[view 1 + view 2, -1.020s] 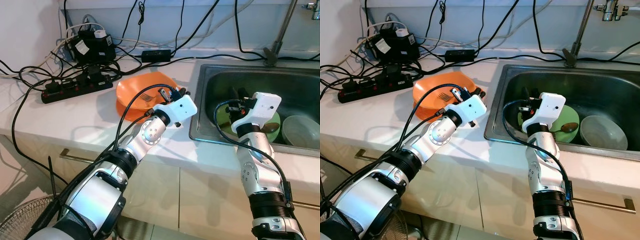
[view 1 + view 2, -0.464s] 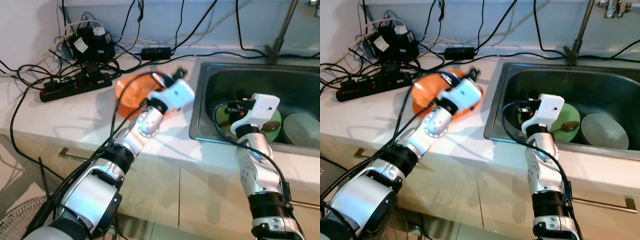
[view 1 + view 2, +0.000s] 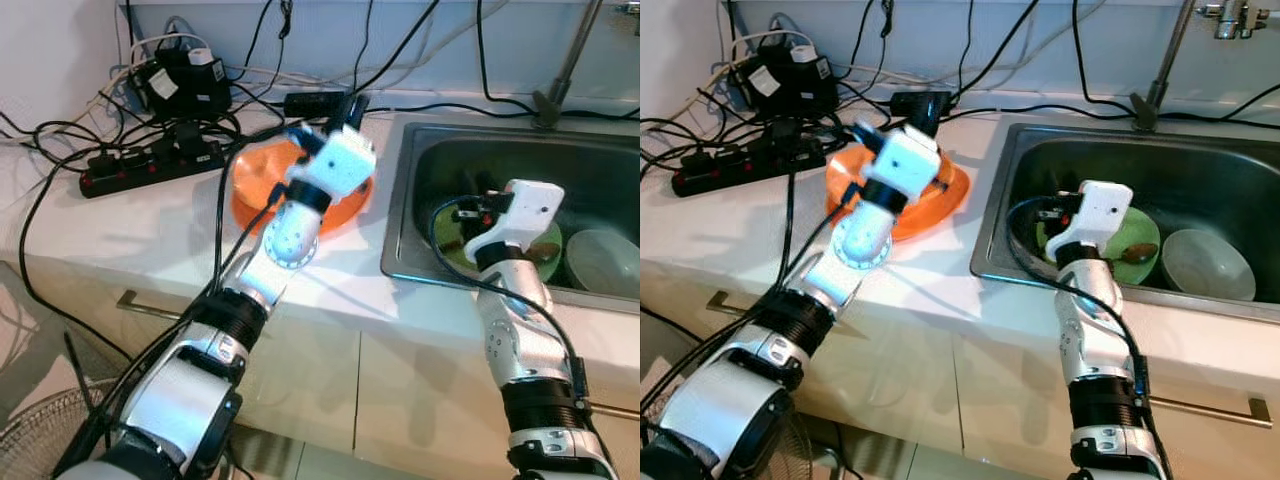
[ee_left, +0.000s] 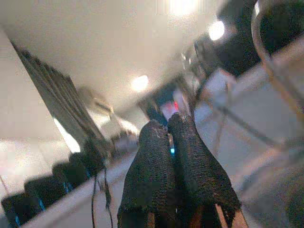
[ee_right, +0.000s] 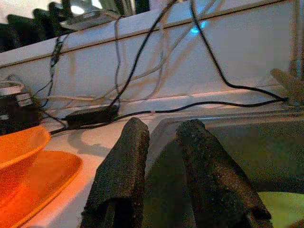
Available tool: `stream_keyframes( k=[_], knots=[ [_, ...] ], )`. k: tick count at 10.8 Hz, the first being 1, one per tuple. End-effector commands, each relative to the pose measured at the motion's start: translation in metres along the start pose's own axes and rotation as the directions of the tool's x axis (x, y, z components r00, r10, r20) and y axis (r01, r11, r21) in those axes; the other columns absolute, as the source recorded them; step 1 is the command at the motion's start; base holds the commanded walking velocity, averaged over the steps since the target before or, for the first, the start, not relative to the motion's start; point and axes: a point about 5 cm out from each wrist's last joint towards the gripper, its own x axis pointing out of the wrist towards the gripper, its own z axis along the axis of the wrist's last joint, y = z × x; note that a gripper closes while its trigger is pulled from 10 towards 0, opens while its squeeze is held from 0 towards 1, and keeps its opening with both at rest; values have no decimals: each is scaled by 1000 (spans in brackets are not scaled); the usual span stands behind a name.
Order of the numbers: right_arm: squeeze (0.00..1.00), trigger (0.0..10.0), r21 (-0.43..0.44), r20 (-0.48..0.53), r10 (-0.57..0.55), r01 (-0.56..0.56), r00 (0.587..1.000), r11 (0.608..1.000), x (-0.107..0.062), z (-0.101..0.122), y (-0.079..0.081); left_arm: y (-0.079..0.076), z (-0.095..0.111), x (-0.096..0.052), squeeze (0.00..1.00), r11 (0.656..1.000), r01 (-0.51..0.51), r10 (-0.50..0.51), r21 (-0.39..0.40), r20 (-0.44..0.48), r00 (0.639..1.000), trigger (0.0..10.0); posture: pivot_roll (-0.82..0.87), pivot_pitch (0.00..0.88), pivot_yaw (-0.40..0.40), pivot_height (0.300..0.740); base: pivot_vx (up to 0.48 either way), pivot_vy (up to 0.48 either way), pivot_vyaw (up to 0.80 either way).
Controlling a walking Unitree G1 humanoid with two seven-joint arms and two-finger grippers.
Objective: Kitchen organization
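A white desk (image 3: 150, 240) runs across the left and middle of the left eye view, with cabinet fronts below it. Set into it on the right of the frame is a steel sink (image 3: 405, 215), its tap stem rising at the upper right. In the upper left of the frame a tangle of black cables lies around a black power strip (image 3: 150, 165) and a black adapter block (image 3: 185, 90).

The left arm reaches up from the lower left of the frame to the centre, its white wrist housing raised over an orange bowl (image 3: 255, 185) that sits on the desk just beside the sink's left edge. The left claw (image 3: 350, 108) points up and away towards the back wall; in the left wrist view its two black fingers (image 4: 152, 166) are pressed together with nothing between them.

The right arm stands upright in the lower right of the frame, its wrist over the sink's left part. The right claw (image 5: 159, 156) shows in the right wrist view with a narrow gap between its fingers, holding nothing, aimed towards the back wall.

In the sink, a green plate (image 3: 1140, 235) lies partly behind the right wrist, with a brown spoon (image 3: 1137, 253) resting on it. A pale bowl (image 3: 1205, 265) sits just beside the plate, further right.
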Motion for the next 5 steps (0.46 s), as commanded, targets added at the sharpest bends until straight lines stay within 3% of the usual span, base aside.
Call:
stream_keyframes(
  k=[1,3,4,5],
  knots=[
    [0,10000,-7,11,27,-27,1000,1000,3,2,7,6,17,9,0,1000,-3,6,-26,92,996,10000,-10,0,82,740,0,0,0],
    [0,10000,-6,13,25,-25,1000,1000,2,1,6,2,48,19,0,992,43,-13,-121,236,972,10000,-15,0,93,740,0,0,0],
    [0,10000,-18,17,37,-37,999,999,2,1,7,-5,51,21,0,948,78,-9,-309,219,976,10000,-17,0,95,740,0,0,0],
    [0,10000,-27,20,51,-51,998,998,2,1,9,-11,49,20,0,909,101,-22,-405,196,980,10000,-20,0,96,740,0,0,0]
  ],
)
